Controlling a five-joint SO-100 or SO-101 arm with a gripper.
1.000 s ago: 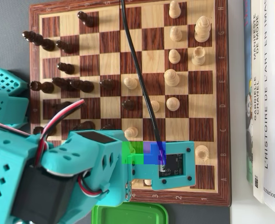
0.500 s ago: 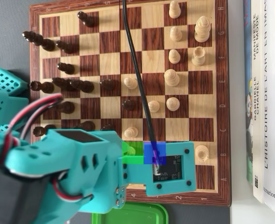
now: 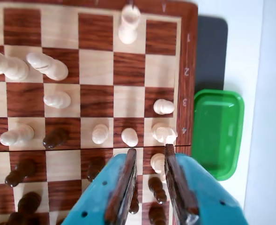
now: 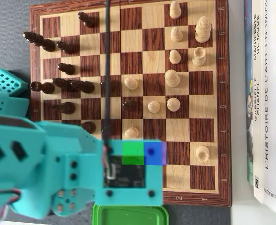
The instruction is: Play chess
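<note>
Teal gripper [image 3: 149, 152] above the chessboard [image 3: 187, 56] edge — jaws slightly spread, straddling a pale pawn [image 3: 159, 162]. Green tray [image 3: 218, 133] just beside the board.

In the overhead view the chessboard [image 4: 128, 93] sits mid-table, books [image 4: 266, 93] off to its right, a tray [image 4: 128, 215] just beside its near edge.

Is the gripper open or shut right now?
Open. In the wrist view the gripper shows a clear gap between its two fingers, with a light chess piece visible below in that gap and not gripped.
</note>
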